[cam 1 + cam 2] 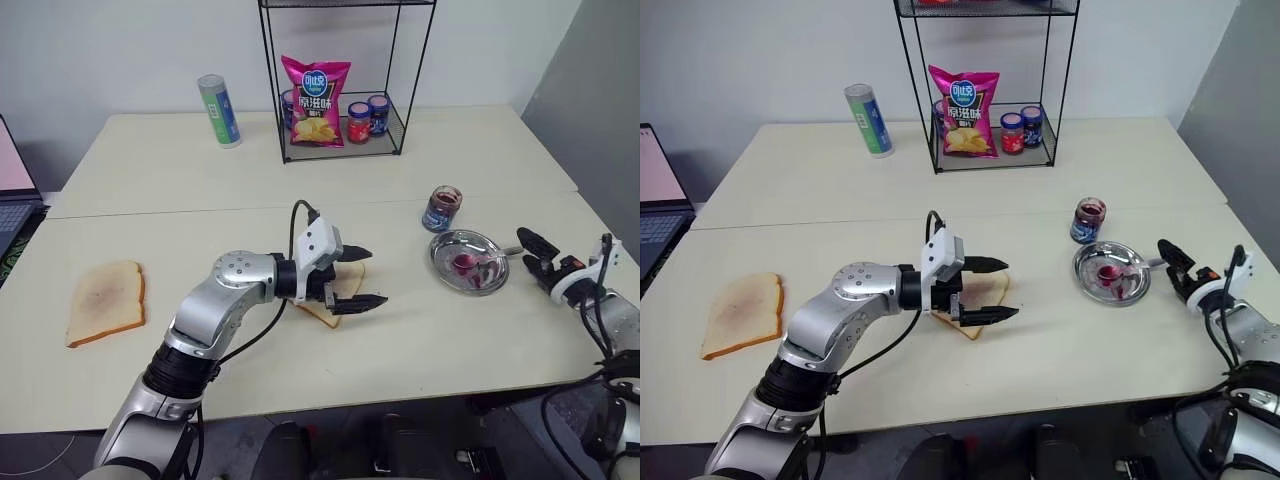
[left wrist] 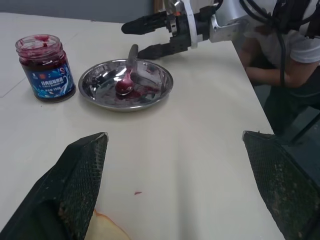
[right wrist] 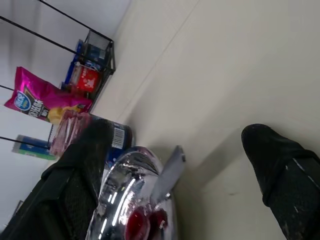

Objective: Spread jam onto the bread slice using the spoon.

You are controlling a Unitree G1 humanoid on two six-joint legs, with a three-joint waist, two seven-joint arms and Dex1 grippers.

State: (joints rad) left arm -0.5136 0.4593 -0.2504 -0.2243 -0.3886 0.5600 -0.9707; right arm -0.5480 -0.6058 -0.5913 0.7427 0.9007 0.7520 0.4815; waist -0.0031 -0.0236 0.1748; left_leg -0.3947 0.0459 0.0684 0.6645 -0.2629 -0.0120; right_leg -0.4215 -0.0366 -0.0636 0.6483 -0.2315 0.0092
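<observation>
The bread slice lies mid-table, partly hidden under my left gripper, which is open just above it and points right. The spoon rests in a round metal dish to the right, its bowl in a blob of dark red jam and its handle sticking out over the rim toward my right gripper. That gripper is open, its fingertips just off the handle's end, holding nothing. In the right wrist view the handle lies between the fingers and beyond them.
An open jam jar stands just behind the dish. A second slice with a faint brown stain lies at the far left. At the back are a wire rack holding a chip bag and small jars, and a cylindrical can.
</observation>
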